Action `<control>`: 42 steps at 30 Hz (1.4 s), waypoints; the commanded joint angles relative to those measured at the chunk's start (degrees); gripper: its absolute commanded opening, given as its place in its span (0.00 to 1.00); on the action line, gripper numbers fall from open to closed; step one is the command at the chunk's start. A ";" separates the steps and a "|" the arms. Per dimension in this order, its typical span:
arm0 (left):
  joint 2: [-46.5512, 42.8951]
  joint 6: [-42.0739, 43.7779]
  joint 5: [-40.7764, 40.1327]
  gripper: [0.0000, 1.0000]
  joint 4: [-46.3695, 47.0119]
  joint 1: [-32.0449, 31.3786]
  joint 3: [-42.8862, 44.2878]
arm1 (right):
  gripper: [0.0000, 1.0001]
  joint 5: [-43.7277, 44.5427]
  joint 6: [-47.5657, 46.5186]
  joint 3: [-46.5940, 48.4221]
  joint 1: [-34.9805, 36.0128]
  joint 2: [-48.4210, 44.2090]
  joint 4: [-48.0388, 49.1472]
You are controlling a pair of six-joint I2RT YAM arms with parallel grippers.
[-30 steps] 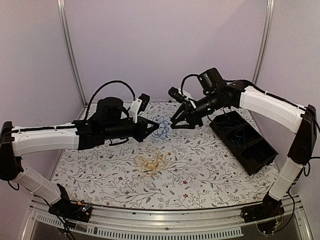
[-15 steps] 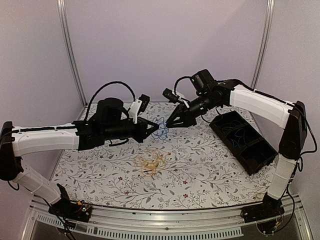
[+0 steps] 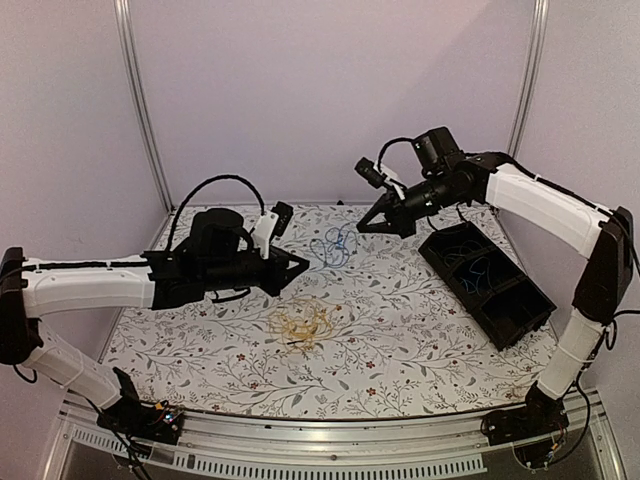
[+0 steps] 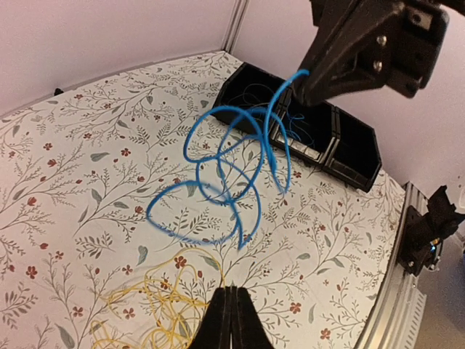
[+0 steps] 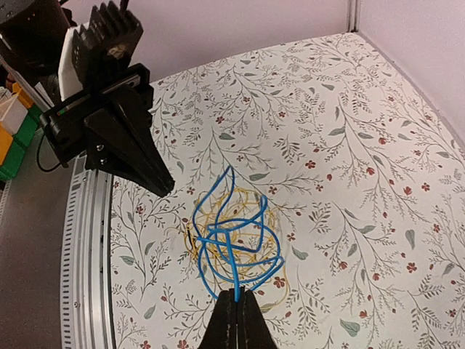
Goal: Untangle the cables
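Hanging from the right gripper [image 5: 234,302], the blue cable [image 3: 335,246] is a loose bunch of loops, up off the table [image 3: 420,350] in mid-air. That gripper's fingers are pinched fully together on one end of it; in the right wrist view the strand runs straight out from btwn the tips, and the left wrist view shows the rest dangling below.

The left gripper [image 4: 231,313] points at the bunch from the other side, fingers closed tight w/ nothing in them. Its tips sit near the lowest loops but apart from them, w/ a clear gap in both wrist views.

The yellow cable [image 3: 305,327] lies as a flat tangle on the flowered table, nearer the arm bases than the blue one and well apart from both grippers. In the right wrist view it shows through the blue loops, under them.

The black bin [image 3: 510,330] stands on the table's right side, below the right arm, w/ thin blue wires [image 3: 470,262] in its compartments.
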 commanded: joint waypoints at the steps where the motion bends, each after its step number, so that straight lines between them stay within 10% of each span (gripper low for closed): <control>1: -2.32 -0.21 -2.15 0.00 0.37 0.44 -3.10 | 0.00 -0.28 0.27 -2.13 -7.47 -7.28 2.62; 12: -1.99 -2.59 -4.16 0.02 3.62 3.78 -7.01 | 0.00 -2.63 -1.07 -6.99 -15.88 -14.48 2.05; 18: 2.92 -0.79 0.72 0.34 9.56 1.10 -4.08 | 0.00 -7.93 -0.17 -8.30 -15.75 -15.31 2.20; 20: 5.20 0.55 -3.50 0.65 12.12 -1.72 -3.02 | 0.00 -8.59 0.36 -8.23 -15.77 -15.44 2.43; 22: 6.66 3.28 -8.01 0.74 16.04 -4.77 -2.90 | 0.00 -9.31 0.70 -8.12 -15.53 -15.33 2.38; 42: 33.48 11.06 -1.33 0.68 38.71 -7.82 16.37 | 0.00 -7.79 -3.06 -2.10 -7.20 -13.77 -3.44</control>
